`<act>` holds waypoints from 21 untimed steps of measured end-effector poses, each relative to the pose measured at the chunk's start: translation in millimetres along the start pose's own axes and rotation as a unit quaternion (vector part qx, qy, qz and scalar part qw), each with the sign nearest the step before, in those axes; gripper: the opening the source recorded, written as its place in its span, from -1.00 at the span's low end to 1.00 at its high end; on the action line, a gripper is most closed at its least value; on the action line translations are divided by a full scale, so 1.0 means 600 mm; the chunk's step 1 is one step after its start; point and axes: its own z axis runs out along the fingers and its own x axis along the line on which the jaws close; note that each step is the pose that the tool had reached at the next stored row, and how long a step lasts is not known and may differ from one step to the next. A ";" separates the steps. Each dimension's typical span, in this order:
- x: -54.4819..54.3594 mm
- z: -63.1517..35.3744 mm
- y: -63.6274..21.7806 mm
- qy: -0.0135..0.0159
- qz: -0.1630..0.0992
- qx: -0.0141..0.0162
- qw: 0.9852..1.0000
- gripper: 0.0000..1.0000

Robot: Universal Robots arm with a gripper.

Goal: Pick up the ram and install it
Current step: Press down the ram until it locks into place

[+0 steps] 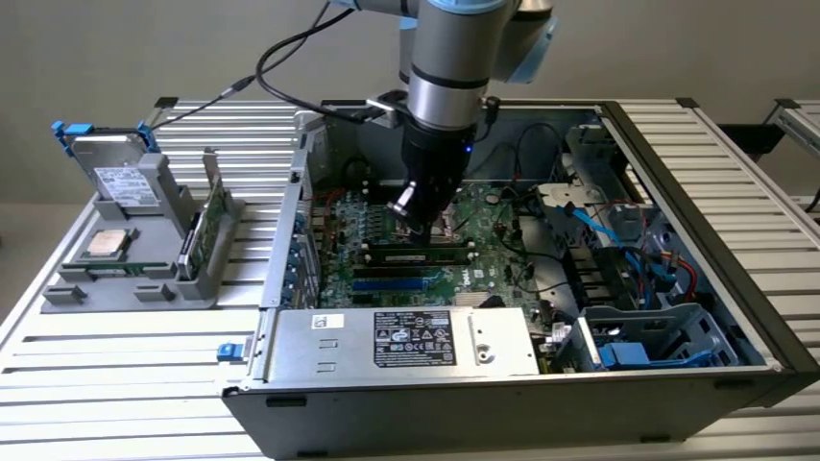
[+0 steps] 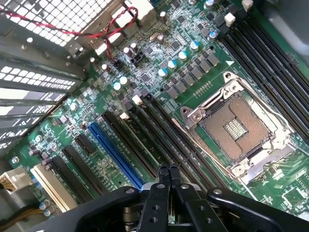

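Sitting flat in a dark slot on the motherboard [image 1: 423, 245], the ram [image 1: 413, 255] is what you will find directly beneath the claw [image 1: 423, 229]; whether the two touch you cannot tell. The wrist view gives you the claw [image 2: 169, 170] with fingertips [image 2: 163, 170] pressed together, holding nothing, over the parallel memory slots [image 2: 159, 140], with the open processor socket [image 2: 236, 128] beside them. The exterior view adds the open computer case [image 1: 717, 240], its power supply [image 1: 403, 341] and, on the tabletop [image 1: 115, 365] at that view's left, a grey parts holder [image 1: 129, 259].
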 end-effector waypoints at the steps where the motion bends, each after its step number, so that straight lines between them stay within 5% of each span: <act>1: 0.000 -0.001 0.000 0.000 0.006 -0.001 1.000 -0.80; 6: 0.000 -0.003 0.000 0.000 0.031 -0.003 1.000 -0.80; 9: 0.000 -0.003 0.000 0.001 0.044 -0.002 0.999 -0.80; 21: 0.000 -0.003 0.000 -0.001 0.094 0.011 0.996 -0.80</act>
